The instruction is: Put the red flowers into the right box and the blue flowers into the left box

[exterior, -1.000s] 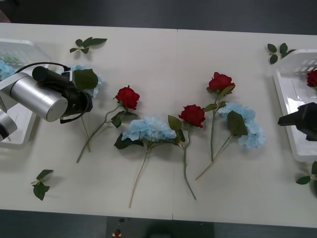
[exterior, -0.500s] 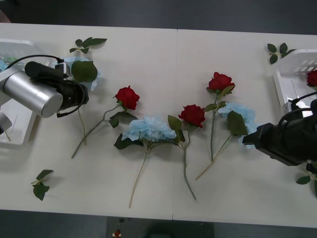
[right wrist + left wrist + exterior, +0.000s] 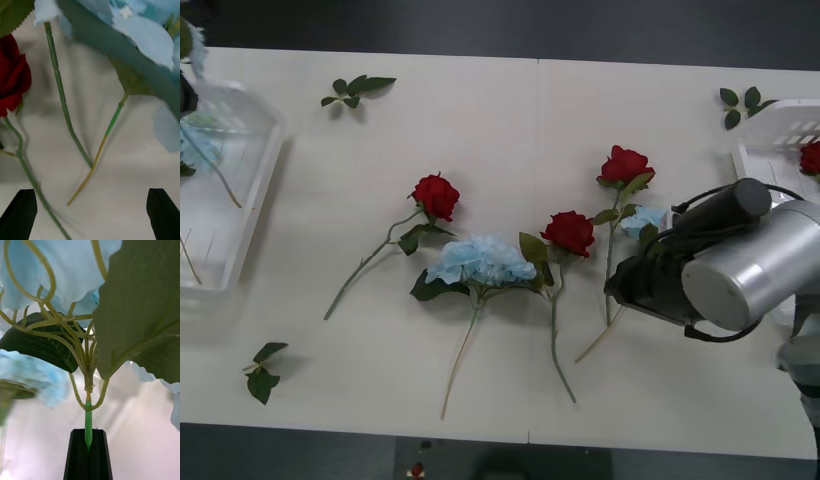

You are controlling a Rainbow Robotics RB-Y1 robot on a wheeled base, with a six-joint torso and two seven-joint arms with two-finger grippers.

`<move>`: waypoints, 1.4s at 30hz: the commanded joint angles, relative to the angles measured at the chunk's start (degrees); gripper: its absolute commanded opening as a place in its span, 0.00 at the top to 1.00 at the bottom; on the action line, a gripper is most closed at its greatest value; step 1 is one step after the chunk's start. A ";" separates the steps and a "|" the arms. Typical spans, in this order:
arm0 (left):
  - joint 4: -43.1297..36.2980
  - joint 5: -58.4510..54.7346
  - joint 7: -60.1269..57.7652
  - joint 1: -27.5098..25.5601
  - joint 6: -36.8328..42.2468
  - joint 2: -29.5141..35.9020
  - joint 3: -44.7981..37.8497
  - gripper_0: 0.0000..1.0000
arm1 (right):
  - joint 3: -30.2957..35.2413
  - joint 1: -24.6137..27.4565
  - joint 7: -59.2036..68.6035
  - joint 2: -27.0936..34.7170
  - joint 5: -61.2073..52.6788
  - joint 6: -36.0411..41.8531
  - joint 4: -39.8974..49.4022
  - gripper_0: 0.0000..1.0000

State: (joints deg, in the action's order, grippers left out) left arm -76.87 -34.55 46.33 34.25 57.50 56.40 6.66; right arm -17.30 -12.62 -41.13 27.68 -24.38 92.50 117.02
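Right gripper [image 3: 90, 213]: fingers black, spread wide apart, nothing between them. In the front view its arm [image 3: 740, 265] reaches in from the right and covers most of the right-hand blue flower [image 3: 642, 220]. In the wrist view that flower's tan-green stem lies on the table [image 3: 510, 130] just beyond the fingers, crossing a rose stem.

Middle of table, front view: a second blue flower [image 3: 480, 260] lies flat, stem toward the near edge. Three red flowers lie around it: one to its left [image 3: 437, 195], one just to its right [image 3: 568, 232], one farther right [image 3: 625, 165].

Left gripper [image 3: 88, 457]: fingers pressed together on the green stem of a third blue flower [image 3: 67, 273], bloom and leaves above. In the front view this flower's stem hangs over the left box [image 3: 240, 200] at the far left edge.

Right box [image 3: 780, 145] at the far right edge holds a fourth red flower [image 3: 810, 157].

Loose leaf sprigs [image 3: 355, 90] lie near the table corners.
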 commanded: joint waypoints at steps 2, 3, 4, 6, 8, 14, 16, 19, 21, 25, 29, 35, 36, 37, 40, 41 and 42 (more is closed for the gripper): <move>2.16 3.43 0.25 -4.81 0.07 4.42 -3.49 1.00 | -1.42 -2.14 0.97 -0.26 5.04 -1.10 -2.85 0.15; 2.69 4.22 0.60 -5.51 -0.19 4.60 -3.76 1.00 | -1.42 -2.14 0.79 -0.26 5.57 -1.10 -3.03 0.15; 3.39 4.58 0.78 -6.22 -0.99 4.69 -3.93 1.00 | -1.33 -2.06 0.53 -0.09 6.10 -0.92 -3.03 0.15; 6.21 4.40 1.57 -7.53 -3.97 4.60 -3.58 1.00 | -1.07 -1.88 0.09 0.62 6.53 -0.83 -3.12 0.15; 7.79 3.43 3.33 -7.89 -6.26 4.42 -2.44 1.00 | -1.07 -1.70 -0.17 1.06 6.53 -0.83 -3.03 0.15; 11.48 1.59 5.26 -7.89 -11.62 4.51 2.04 1.00 | -1.07 -1.62 -1.14 1.67 7.15 -1.45 -5.14 0.15; 11.48 1.59 5.35 -7.89 -11.62 4.51 2.04 1.00 | -1.07 -1.62 -1.49 1.67 7.15 -2.24 -6.11 0.15; 11.39 1.32 5.61 -7.89 -11.62 4.51 2.22 0.99 | -1.33 -1.62 -2.11 1.41 7.24 -3.64 -8.04 0.15; 11.30 1.41 5.88 -7.97 -11.62 4.42 2.22 0.77 | -1.51 -1.53 -2.55 1.14 7.24 -4.00 -8.83 0.15; 11.22 1.50 6.23 -7.97 -11.62 4.51 2.22 0.31 | -2.03 -1.09 -2.64 0.71 7.85 -4.00 -9.01 0.15; 10.69 1.50 6.31 -7.97 -11.62 4.51 2.22 0.00 | -2.47 -0.39 -2.64 -0.17 8.64 -4.00 -9.01 0.15; 5.59 1.41 5.88 -10.44 -11.71 5.13 1.60 0.00 | -3.17 -0.12 -2.37 -1.76 10.23 -4.00 -8.92 0.15; 4.19 1.32 5.70 -11.23 -11.71 5.21 0.99 0.00 | -3.26 -0.12 -2.28 -1.93 10.40 -4.00 -9.01 0.15; 2.43 1.15 5.61 -12.28 -11.71 5.21 0.11 0.00 | -3.35 -0.12 -2.20 -2.20 10.49 -4.00 -9.01 0.15; -4.34 -1.84 5.44 -16.32 -11.62 5.21 -3.93 0.00 | -3.53 -0.03 -2.02 -2.90 11.19 -4.00 -9.01 0.15; -6.98 -3.16 5.44 -17.73 -11.62 5.21 -5.08 0.00 | -3.70 -0.03 -1.93 -3.07 11.54 -4.00 -9.09 0.15; -8.21 -3.69 5.44 -18.35 -11.71 5.21 -5.43 0.00 | -3.70 -0.03 -1.84 -3.16 11.81 -4.00 -9.09 0.15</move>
State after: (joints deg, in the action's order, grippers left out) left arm -80.97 -37.01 50.86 18.53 46.34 59.68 4.52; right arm -20.71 -12.42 -41.92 25.12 -13.78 88.79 107.02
